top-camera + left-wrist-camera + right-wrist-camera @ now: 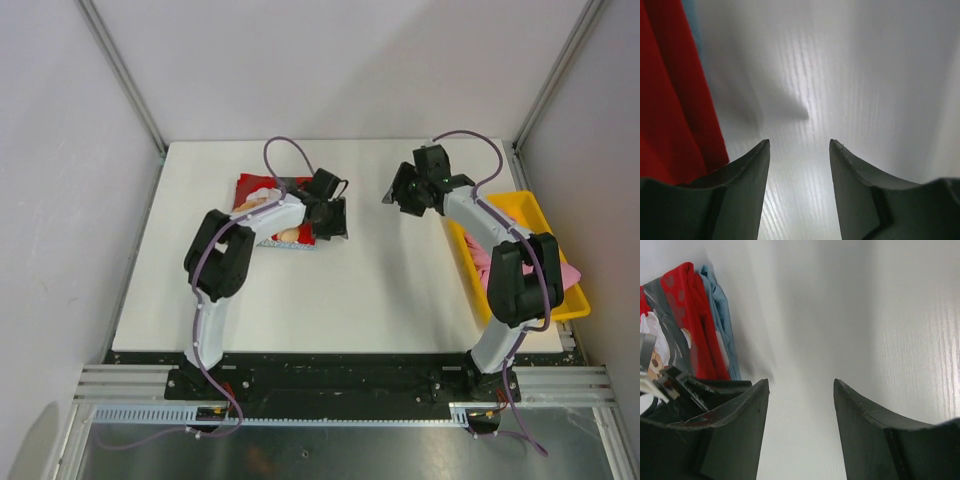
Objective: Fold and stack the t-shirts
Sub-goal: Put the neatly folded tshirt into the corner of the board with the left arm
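A folded red t-shirt (262, 192) with a cartoon face print lies at the back left of the table, on top of a blue t-shirt whose edge (292, 244) peeks out. In the right wrist view the red one (692, 315) and the blue one (720, 305) show side by side. A pink t-shirt (482, 257) lies bunched in the tray. My left gripper (338, 222) hovers just right of the red shirt (670, 100), open (800, 145), only bare table between its fingers. My right gripper (398, 193) stands open (801, 382) over bare table, facing the stack.
A yellow plastic tray (535, 208) sits at the table's right edge, partly under the right arm. The white table (380, 290) stretches between the two arms. Grey walls and metal posts close off the back and sides.
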